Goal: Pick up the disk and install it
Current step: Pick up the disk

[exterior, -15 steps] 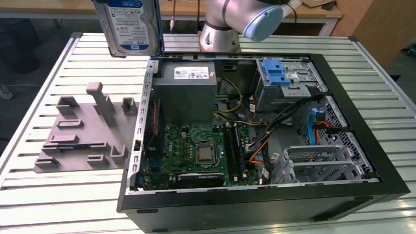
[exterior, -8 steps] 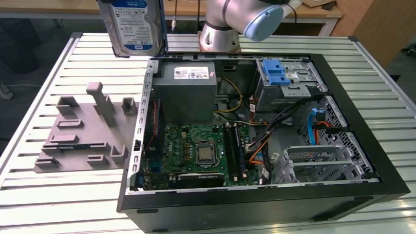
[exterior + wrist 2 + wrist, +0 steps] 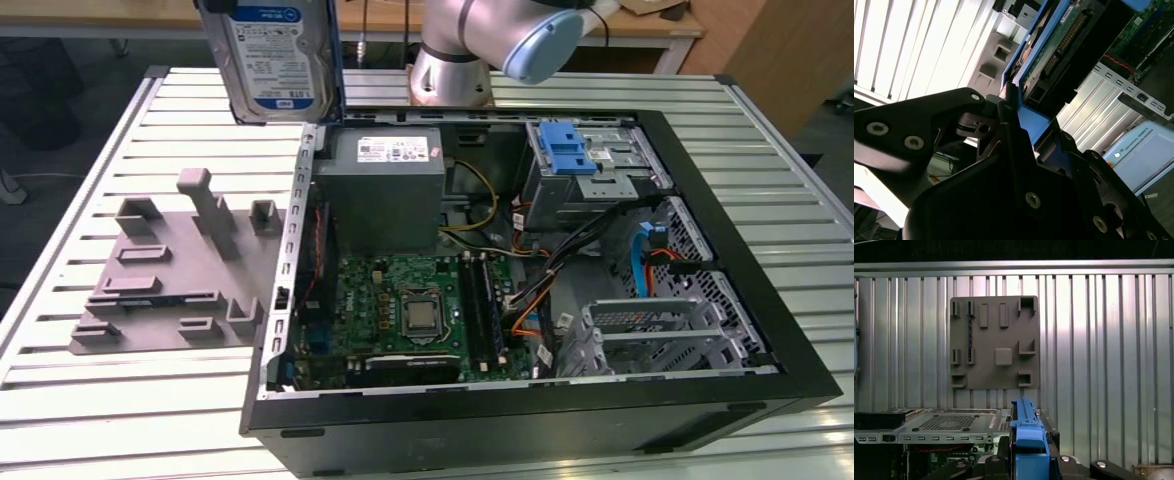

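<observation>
Your end effector (image 3: pixel 1029 125) is clamped on the disk (image 3: pixel 274 55), which hangs long axis upright at the exterior view's upper left. The drive cage (image 3: pixel 587 165) lies well apart, toward the exterior view's right.

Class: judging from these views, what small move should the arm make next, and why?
Probably shift the disk toward the exterior view's right, over the drive cage: the gripper holds it upright, raised by the case's edge, apart from that cage.
</observation>
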You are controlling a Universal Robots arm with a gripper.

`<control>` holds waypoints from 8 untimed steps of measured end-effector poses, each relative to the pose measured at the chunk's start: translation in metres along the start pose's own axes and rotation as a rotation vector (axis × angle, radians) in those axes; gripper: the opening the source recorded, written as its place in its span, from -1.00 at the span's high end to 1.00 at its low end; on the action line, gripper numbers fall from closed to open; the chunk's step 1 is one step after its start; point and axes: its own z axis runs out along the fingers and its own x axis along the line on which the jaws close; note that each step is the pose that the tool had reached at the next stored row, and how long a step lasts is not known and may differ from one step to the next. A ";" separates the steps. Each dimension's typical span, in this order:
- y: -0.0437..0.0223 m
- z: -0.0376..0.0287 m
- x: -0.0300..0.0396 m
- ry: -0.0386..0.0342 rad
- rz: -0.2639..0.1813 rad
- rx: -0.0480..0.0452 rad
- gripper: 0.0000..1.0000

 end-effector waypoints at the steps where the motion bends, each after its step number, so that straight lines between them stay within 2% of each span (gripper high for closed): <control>1: 0.0000 0.0000 0.0011 -0.0001 0.000 0.0001 0.27; 8: -0.0002 0.0000 0.0024 -0.0001 0.000 0.0000 0.27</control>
